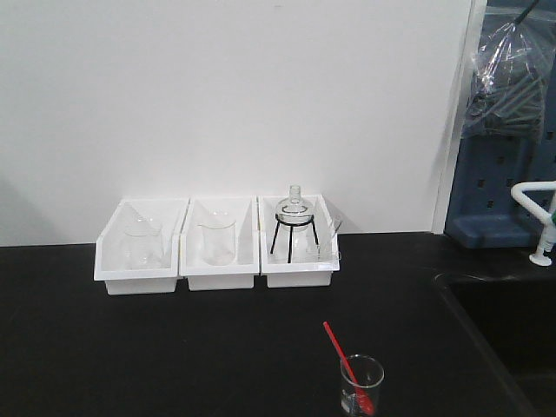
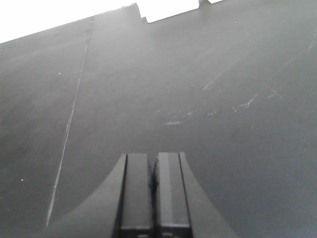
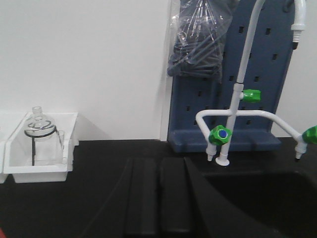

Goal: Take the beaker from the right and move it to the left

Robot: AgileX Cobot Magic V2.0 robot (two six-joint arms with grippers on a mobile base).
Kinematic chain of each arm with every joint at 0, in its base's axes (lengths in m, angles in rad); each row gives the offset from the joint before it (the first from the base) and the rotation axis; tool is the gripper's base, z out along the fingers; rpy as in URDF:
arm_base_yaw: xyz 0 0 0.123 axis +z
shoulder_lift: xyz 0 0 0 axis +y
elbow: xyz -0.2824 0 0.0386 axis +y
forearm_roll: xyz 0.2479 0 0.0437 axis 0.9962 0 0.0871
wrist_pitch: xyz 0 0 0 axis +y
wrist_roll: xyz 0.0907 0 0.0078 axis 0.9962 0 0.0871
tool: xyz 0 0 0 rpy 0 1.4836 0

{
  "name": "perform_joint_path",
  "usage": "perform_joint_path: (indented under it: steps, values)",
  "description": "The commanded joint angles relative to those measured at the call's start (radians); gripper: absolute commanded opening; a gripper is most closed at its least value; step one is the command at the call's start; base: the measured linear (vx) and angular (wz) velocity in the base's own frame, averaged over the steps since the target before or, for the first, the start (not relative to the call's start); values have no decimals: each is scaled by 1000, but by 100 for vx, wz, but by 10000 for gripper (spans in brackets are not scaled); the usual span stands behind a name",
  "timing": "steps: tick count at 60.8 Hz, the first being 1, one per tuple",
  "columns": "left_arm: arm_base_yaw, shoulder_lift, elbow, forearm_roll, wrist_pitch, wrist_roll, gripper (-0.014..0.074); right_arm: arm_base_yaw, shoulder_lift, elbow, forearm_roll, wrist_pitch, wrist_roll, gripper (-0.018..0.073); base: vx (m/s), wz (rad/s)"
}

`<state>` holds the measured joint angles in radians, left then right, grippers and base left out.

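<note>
The beaker [image 1: 361, 384], a small clear glass with a thin red rod [image 1: 340, 354] leaning out to the upper left, stands on the black counter [image 1: 174, 347] at the front right. Neither gripper appears in the front view. In the left wrist view my left gripper [image 2: 154, 157] is shut with nothing in it, low over bare black counter. In the right wrist view my right gripper [image 3: 158, 161] is shut and empty, pointing toward the back wall; the beaker is out of that view.
Three white bins [image 1: 139, 276] line the back wall, two holding larger clear beakers [image 1: 217, 243]. The right bin holds a round flask on a black tripod [image 1: 294, 228]. A sink [image 3: 262, 198], white faucet [image 3: 229, 119] and blue pegboard [image 3: 223, 99] are on the right.
</note>
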<state>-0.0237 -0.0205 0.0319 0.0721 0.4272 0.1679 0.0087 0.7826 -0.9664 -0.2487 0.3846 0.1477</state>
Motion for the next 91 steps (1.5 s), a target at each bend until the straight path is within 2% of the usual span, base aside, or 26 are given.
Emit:
perform_joint_path:
  steps: [1,4,11,14,18,25,36,46,70,77,91]
  values:
    - [-2,-6,19,1,-76,-1,-6,-3,-8,-29,89,-48,-71,-8,0,0]
    - [-2,-6,19,1,-76,-1,-6,-3,-24,-23,165,-26,-127,-8,0,0]
    - [-2,-6,19,1,-76,-1,-6,-3,-119,65,325,-20,-334,-8,0,0]
    - [-2,-6,19,1,-76,-1,-6,-3,-179,122,372,-22,-394,-8,0,0]
    - [-2,-6,19,1,-76,-1,-6,-4,-269,204,392,-23,-424,-8,0,0]
    - [-2,-6,19,1,-76,-1,-6,-4,-461,375,388,-23,-405,-8,0,0]
    - [-2,-6,19,1,-76,-1,-6,-4,-733,639,315,-49,-280,-8,0,0]
    - [-2,-6,19,1,-76,-1,-6,-4,-798,801,301,-103,-254,-8,0,0]
    - [-2,-6,19,1,-76,-1,-6,-4,-796,1006,283,-369,-73,-8,0,0]
    - [-2,-6,19,1,-76,-1,-6,-4,-806,1006,249,-304,-67,-8,0,0]
    - [-2,-6,19,1,-76,-1,-6,-4,-806,1006,195,-291,-67,-8,0,0]
